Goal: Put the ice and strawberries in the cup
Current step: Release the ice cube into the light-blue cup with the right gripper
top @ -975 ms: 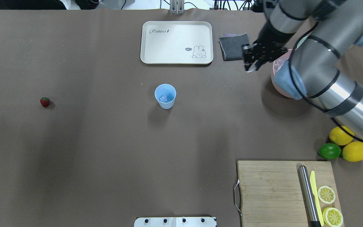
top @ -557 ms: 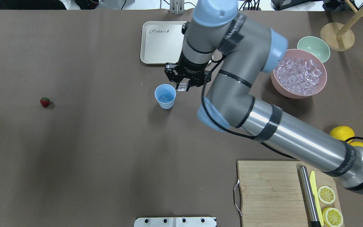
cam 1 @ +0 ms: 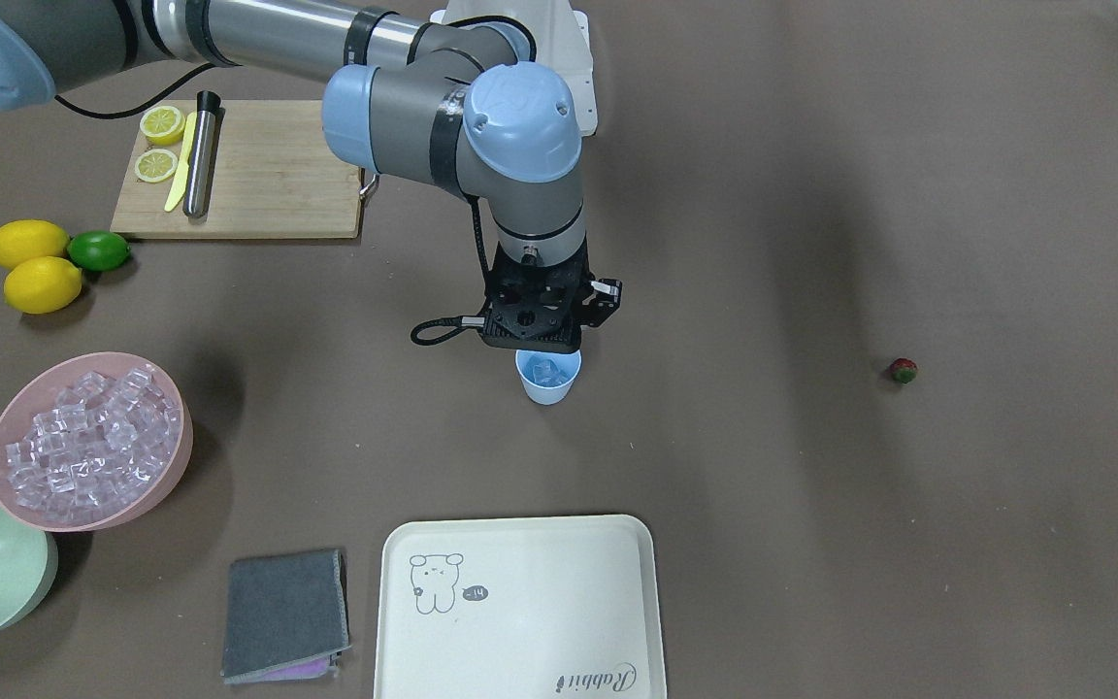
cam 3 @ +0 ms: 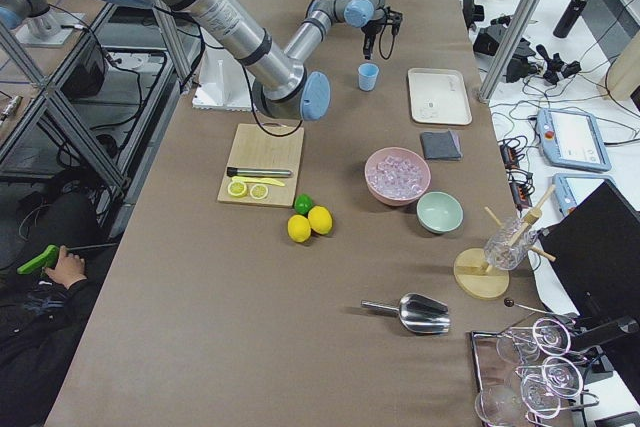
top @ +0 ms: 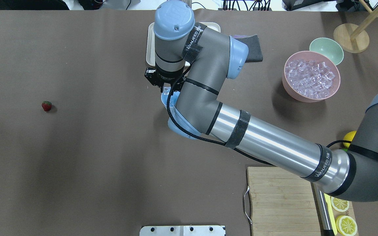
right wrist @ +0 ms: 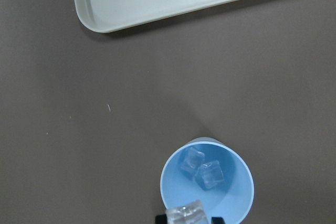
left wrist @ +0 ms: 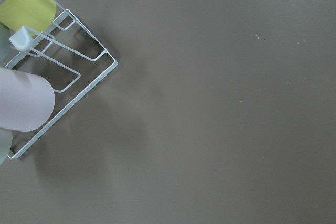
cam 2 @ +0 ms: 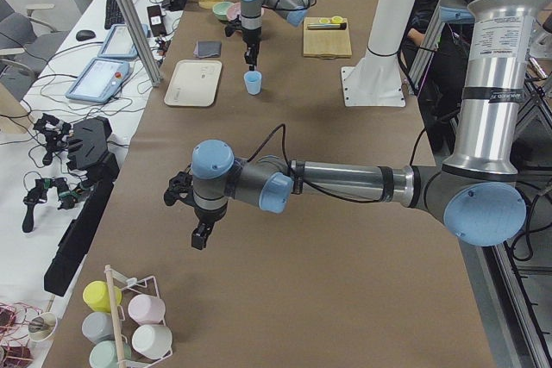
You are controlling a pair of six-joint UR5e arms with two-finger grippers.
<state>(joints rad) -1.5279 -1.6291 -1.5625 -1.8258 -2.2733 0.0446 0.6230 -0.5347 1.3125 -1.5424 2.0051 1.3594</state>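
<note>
The light-blue cup (cam 1: 548, 382) stands mid-table and holds two ice cubes (right wrist: 202, 169). My right gripper (right wrist: 185, 217) hangs right over the cup's rim, shut on a clear ice cube (top: 166, 89). The arm hides most of the cup in the overhead view (top: 164, 99). More ice (top: 310, 78) fills the pink bowl (top: 288, 89) at the right. The red strawberry (top: 46, 106) lies alone far to the left. My left gripper (cam 2: 200, 239) shows only in the exterior left view, high over bare table, and I cannot tell whether it is open.
A cream tray (cam 1: 520, 602) and a grey cloth (cam 1: 285, 600) lie beyond the cup. A green bowl (top: 326, 50) stands by the pink bowl. The cutting board (top: 281, 200) holds lemon slices and a knife. A wire cup rack (left wrist: 58, 72) lies near my left wrist.
My right arm swung left from the pink bowl with an ice cube in its gripper and now holds it over the cup.
</note>
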